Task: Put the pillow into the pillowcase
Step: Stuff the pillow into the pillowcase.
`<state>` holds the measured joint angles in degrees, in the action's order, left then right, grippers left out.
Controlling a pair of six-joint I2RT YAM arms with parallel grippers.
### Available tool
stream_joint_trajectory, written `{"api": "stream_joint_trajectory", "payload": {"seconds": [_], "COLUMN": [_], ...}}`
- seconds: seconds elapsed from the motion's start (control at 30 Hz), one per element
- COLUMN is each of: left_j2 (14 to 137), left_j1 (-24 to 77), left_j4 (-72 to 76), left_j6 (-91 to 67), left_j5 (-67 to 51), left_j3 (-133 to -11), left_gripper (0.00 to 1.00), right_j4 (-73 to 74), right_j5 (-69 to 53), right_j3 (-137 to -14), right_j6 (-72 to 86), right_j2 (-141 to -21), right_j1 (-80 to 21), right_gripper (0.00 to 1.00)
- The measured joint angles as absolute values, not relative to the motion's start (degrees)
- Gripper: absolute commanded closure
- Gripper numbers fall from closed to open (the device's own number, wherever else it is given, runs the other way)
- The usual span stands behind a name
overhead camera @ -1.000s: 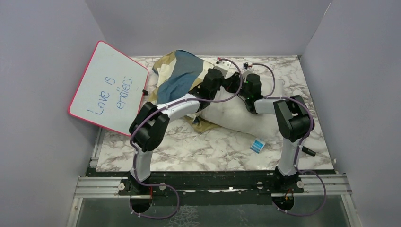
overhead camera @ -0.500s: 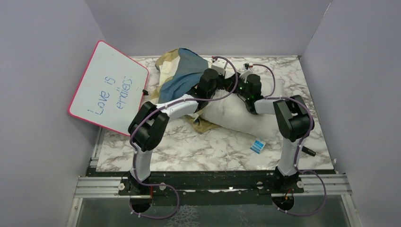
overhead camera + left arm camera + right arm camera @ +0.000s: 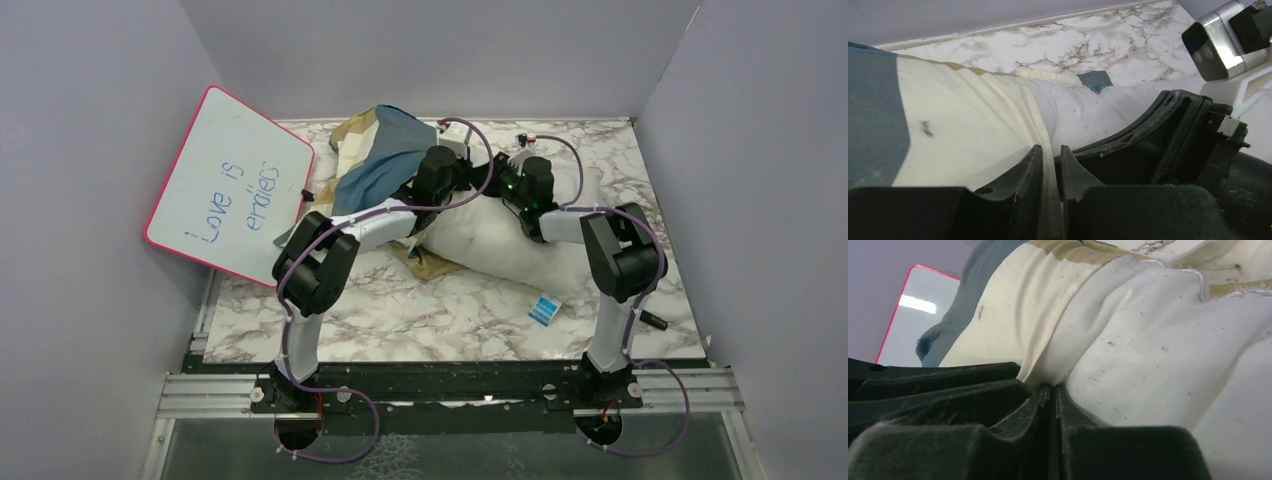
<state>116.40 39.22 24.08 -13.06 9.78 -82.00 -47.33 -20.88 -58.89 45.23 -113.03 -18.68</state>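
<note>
from above, the white pillow (image 3: 500, 250) lies on the table (image 3: 420, 315), its left end under the checked pillowcase (image 3: 385, 155) bunched at the back. left wrist: the left gripper (image 3: 1050, 152) pinches the pillowcase's cream hem. right wrist: the right gripper (image 3: 1052, 390) clamps the pillow beside that cream edge.

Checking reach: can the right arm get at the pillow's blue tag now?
Likely yes, once freed: the tag lies uncovered on its side, but the right tool is shut on the pillow.
</note>
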Motion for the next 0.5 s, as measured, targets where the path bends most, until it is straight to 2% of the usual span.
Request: {"api": "stream_joint_trajectory", "payload": {"seconds": [0.07,0.17,0.33,0.5], "left_j2": [113.3,109.5,101.3,92.2], "left_j1": [39.2,39.3,39.5,38.6], "left_j4": [21.8,16.9,8.6,3.9], "left_j6": [-13.4,-13.8,-13.5,-13.7], "left_j5": [9.3,8.3,6.7,5.0], "left_j3": [-80.4,-80.4,-79.5,-73.4], "left_gripper": [0.55,0.44,0.34,0.27], "right_j4": [-46.3,-43.7,-37.0,-26.1], "right_j5": [-20.9,-21.0,-21.7,-23.7], "right_j3": [-58.1,-56.8,-56.0,-58.6], "right_j6": [44.5,42.1,35.7,26.8], "right_j2": [-111.5,-107.6,-100.8,-97.5], "right_j1": [-18.8,-19.0,-19.7,-20.0], "right_gripper": [0.76,0.68,0.55,0.49]}}
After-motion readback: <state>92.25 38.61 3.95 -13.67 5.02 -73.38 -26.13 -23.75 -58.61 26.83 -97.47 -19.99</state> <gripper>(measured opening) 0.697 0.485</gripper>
